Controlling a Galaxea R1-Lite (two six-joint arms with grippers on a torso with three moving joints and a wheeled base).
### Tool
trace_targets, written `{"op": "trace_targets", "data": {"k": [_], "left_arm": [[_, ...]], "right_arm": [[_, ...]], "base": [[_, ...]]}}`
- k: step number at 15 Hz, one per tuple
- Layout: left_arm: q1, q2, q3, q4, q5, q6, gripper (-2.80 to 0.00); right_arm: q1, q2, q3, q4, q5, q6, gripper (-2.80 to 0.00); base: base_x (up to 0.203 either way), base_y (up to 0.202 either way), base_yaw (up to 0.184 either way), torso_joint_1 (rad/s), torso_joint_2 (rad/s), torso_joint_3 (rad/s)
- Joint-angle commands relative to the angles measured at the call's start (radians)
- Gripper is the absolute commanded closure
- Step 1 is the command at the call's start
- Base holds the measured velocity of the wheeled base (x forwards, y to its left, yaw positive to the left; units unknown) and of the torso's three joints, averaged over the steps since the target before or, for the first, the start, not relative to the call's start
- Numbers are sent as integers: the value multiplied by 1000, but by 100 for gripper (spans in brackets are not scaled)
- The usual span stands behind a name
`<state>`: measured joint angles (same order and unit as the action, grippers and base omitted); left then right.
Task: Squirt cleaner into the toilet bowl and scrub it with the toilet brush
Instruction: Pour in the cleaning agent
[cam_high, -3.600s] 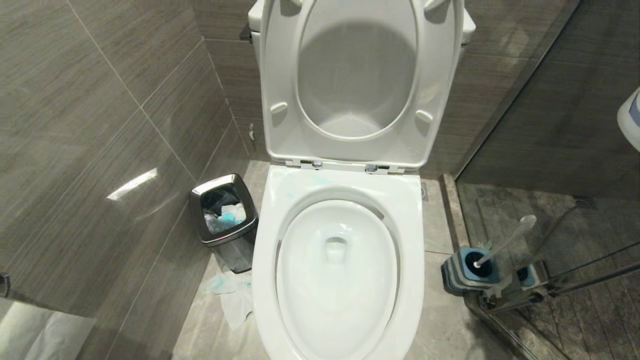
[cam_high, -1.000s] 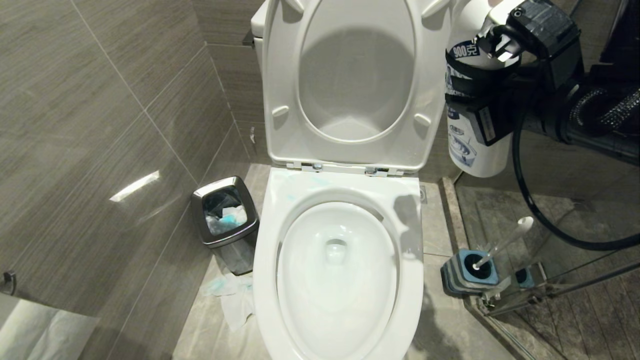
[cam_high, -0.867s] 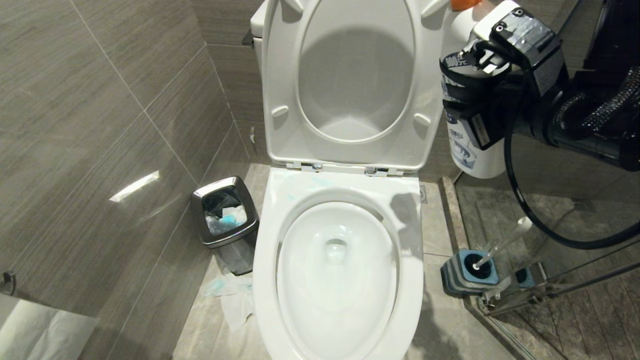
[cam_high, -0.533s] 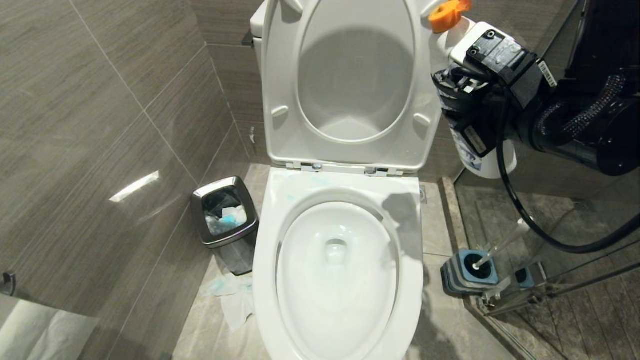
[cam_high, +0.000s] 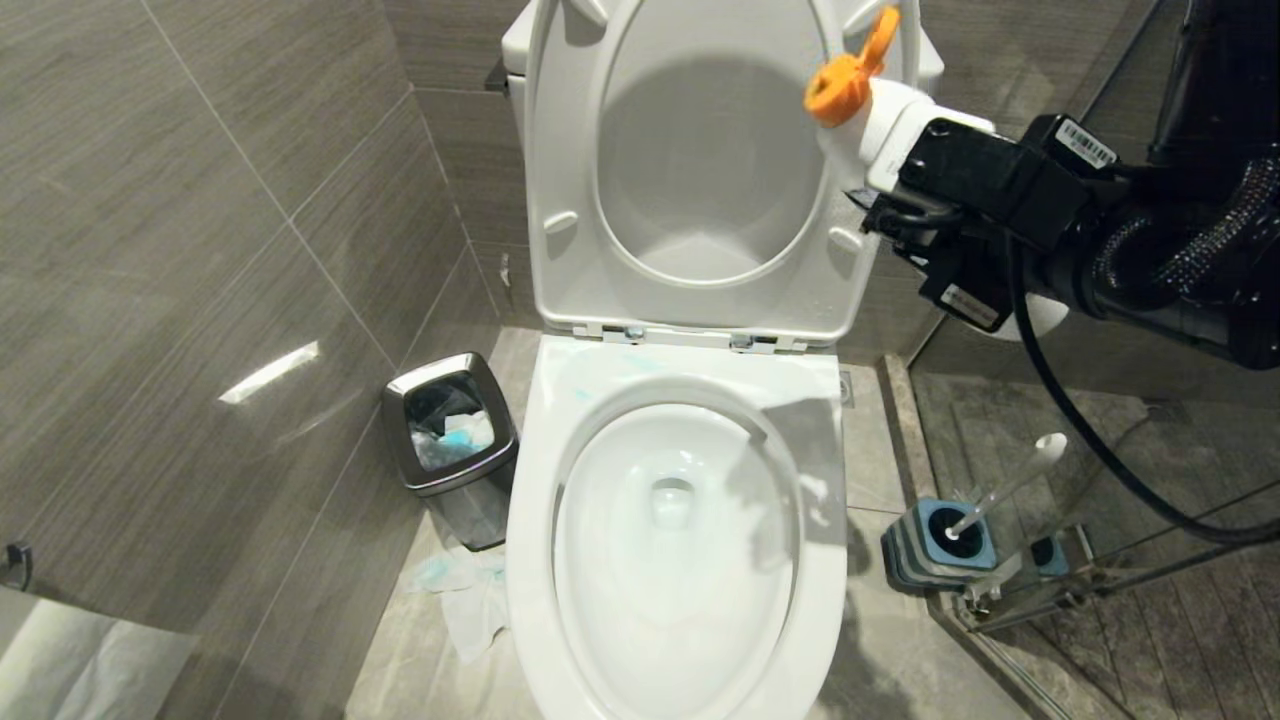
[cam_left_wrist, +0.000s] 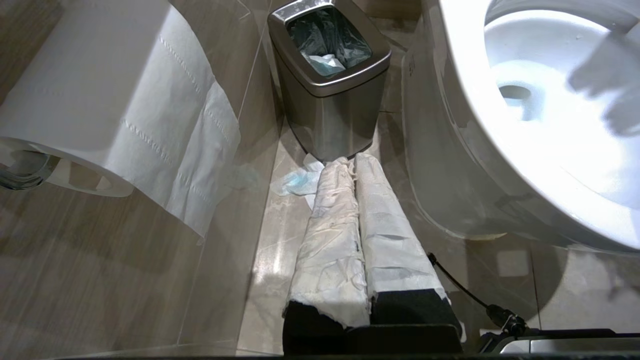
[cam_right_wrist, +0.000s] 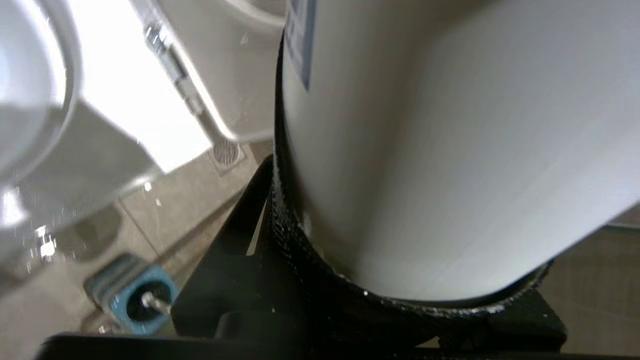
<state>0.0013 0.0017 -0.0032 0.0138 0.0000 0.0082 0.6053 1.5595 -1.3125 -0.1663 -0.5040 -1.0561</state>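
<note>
White cleaner bottle (cam_high: 885, 125) (orange nozzle (cam_high: 843, 75)) tilted.

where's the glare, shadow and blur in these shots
Head view: a bright streak of glare on the left wall tile; the right gripper and its cleaner bottle cast a grey shadow across the toilet bowl rim. Left wrist view: the bowl interior is blown out white. Right wrist view: the bottle fills the frame, blurred.

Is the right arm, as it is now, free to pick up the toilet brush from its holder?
Probably not: its gripper is shut on the cleaner bottle. The toilet brush itself stands unblocked.
</note>
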Motion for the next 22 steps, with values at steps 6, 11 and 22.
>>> {"op": "trace_targets", "data": {"k": [6, 11, 22], "left_arm": [[0, 1, 0, 0, 0, -1, 0], [0, 1, 0, 0, 0, -2, 0], [0, 1, 0, 0, 0, -2, 0]], "right_arm": [[19, -43, 59, 34, -58, -143, 0], [19, -32, 50, 30, -130, -219, 0], [38, -18, 45, 20, -170, -400, 0]], "base": [[0, 0, 0, 0, 0, 0], [0, 0, 0, 0, 0, 0], [0, 0, 0, 0, 0, 0]]}}
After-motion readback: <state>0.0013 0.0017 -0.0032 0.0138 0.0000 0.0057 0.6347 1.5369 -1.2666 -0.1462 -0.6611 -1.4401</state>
